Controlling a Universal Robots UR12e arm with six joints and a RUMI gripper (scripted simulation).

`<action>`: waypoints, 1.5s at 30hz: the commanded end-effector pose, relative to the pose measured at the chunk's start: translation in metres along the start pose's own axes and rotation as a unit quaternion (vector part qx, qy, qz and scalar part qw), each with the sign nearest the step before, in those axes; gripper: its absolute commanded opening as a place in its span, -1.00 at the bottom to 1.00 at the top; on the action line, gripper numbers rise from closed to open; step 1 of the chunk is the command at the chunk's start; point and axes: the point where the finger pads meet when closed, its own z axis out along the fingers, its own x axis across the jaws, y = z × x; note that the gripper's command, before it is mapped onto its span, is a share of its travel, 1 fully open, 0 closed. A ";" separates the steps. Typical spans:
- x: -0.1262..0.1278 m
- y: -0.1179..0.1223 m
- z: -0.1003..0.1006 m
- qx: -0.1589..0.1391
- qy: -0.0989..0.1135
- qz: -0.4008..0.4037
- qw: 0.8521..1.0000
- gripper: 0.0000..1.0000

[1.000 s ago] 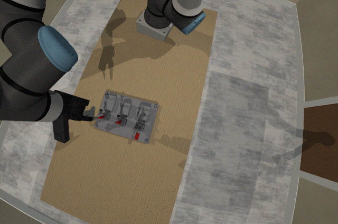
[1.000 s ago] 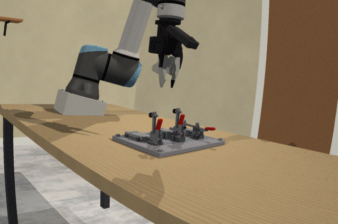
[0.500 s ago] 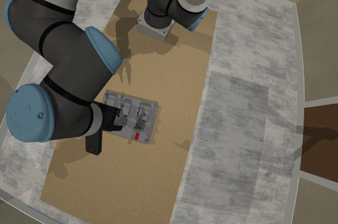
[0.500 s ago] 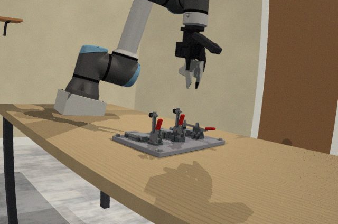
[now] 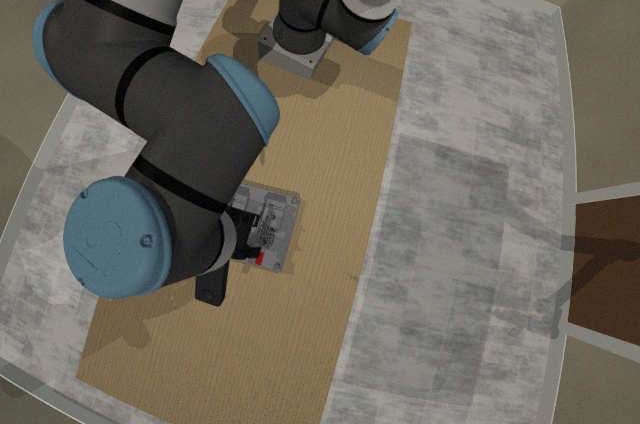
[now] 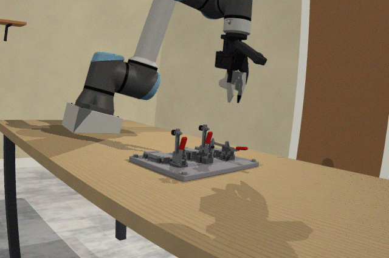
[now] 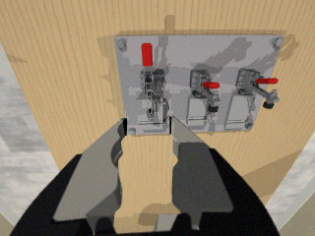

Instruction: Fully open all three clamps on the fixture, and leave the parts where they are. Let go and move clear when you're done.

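The fixture (image 6: 216, 167), a grey plate carrying three toggle clamps in a row, lies on the wooden desk (image 6: 313, 204) about midway along its length and nearer one long edge than the other, well apart from the arm's base block (image 6: 90, 121) at the far end. In the exterior view two clamps have their red handles raised steeply (image 6: 182, 142) (image 6: 208, 137), which reads as open; the third clamp's handle (image 6: 241, 148) lies flat, so it is judged to be the one left to release. In the wrist view that flat handle (image 7: 147, 53) sits on the clamp directly ahead of the gap between the fingers.

The gripper (image 6: 234, 96) hangs well above the plate, touching nothing. Its jaws stand partly closed with a narrow gap and hold nothing.

Risks from here, as judgement: a descent slightly off line could land a fingertip on the clamp's body or on a clamped part rather than under the handle, nudging a part out of place. A narrow gap may slip off the handle partway through the swing, leaving the clamp only half open. Pushing sideways rather than lifting could drag the whole plate across the desk.

The two raised handles stand just beside the intended path and are the likeliest obstruction. A brown door (image 6: 345, 75) and a wall shelf (image 6: 12, 23) sit far off.
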 end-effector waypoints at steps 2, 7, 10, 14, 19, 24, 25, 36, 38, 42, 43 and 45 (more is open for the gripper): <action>-0.001 -0.001 -0.001 0.001 0.000 0.000 1.000 -0.44; -0.001 -0.001 -0.001 0.001 0.000 0.000 1.000 -0.44; -0.001 -0.001 -0.001 0.001 0.000 0.000 1.000 -0.44; -0.001 -0.001 -0.001 0.001 0.000 0.000 1.000 -0.44; -0.001 -0.001 -0.001 0.001 0.000 0.000 1.000 -0.44; -0.001 -0.001 -0.001 0.001 0.000 0.000 1.000 -0.44; -0.001 -0.001 -0.001 0.001 0.000 0.000 1.000 -0.44; -0.001 -0.001 -0.001 0.001 0.000 0.000 1.000 -0.44; -0.001 -0.001 -0.001 0.001 0.000 0.000 1.000 -0.44; -0.001 -0.001 0.001 0.001 0.000 0.000 1.000 -0.44; -0.001 -0.001 0.003 0.001 0.000 0.000 1.000 -0.44; -0.001 -0.001 0.008 0.001 0.000 0.000 1.000 -0.44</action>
